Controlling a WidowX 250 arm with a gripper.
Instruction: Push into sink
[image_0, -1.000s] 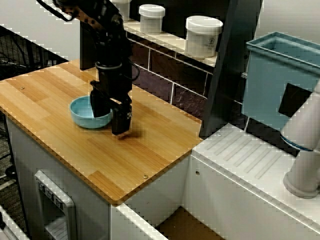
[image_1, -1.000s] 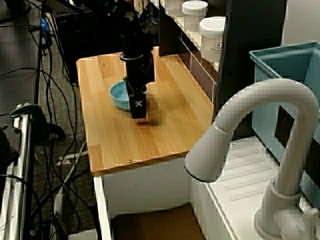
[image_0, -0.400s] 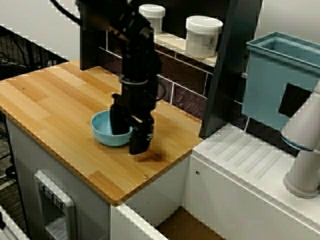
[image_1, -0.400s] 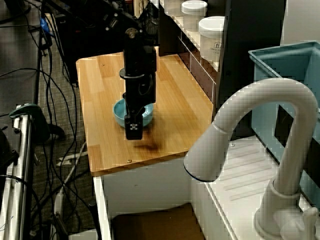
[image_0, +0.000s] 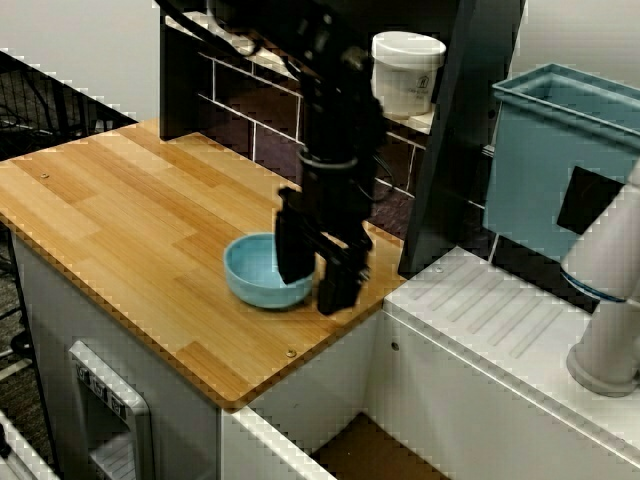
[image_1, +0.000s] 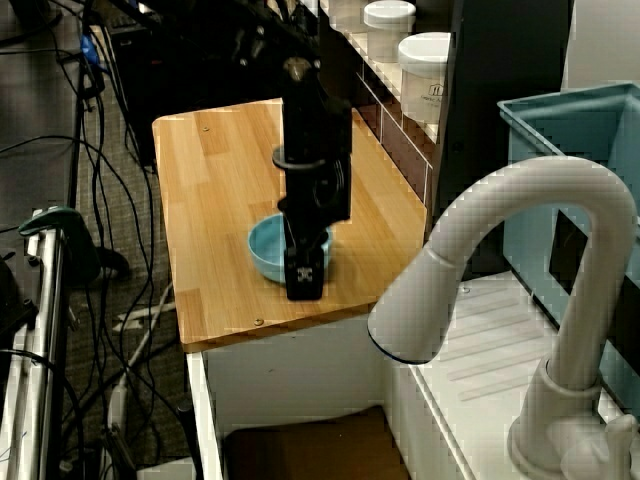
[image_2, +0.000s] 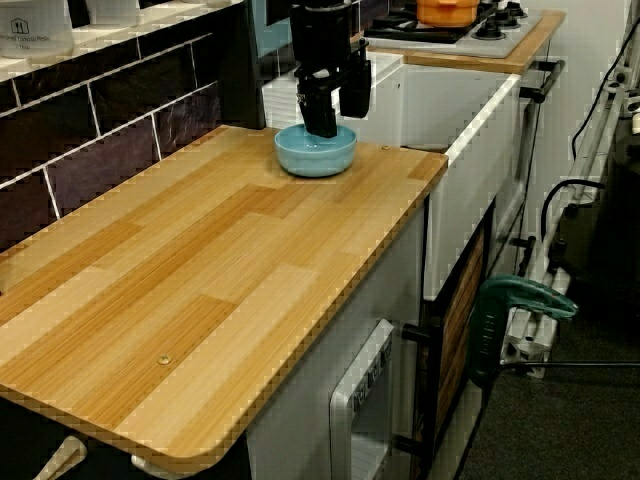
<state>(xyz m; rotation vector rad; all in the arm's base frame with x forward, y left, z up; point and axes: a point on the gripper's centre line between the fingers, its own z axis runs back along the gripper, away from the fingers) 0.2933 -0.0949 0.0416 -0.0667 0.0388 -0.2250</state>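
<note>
A light-blue bowl (image_0: 258, 272) (image_1: 270, 250) (image_2: 315, 152) rests on the wooden counter (image_0: 120, 220), close to the edge that borders the sink. My black gripper (image_0: 315, 275) (image_1: 300, 262) (image_2: 337, 115) points down over the bowl's sink-side rim. It is open: one finger is inside the bowl and the other is outside the wall. The sink (image_0: 375, 452) (image_1: 300, 450) lies below the counter's end, with white walls and a brown floor.
A white ribbed draining board (image_0: 500, 310) and a white faucet (image_1: 520, 230) lie past the sink. A tall light-blue bin (image_0: 560, 160) stands behind them. White jars (image_0: 405, 70) sit on the tiled ledge beside a dark post (image_0: 450, 140). Cables (image_1: 110, 200) hang beside the counter.
The gripper has slid across the counter toward the sink-side edge, and the bowl has moved along with it from the counter's middle to near that edge.
</note>
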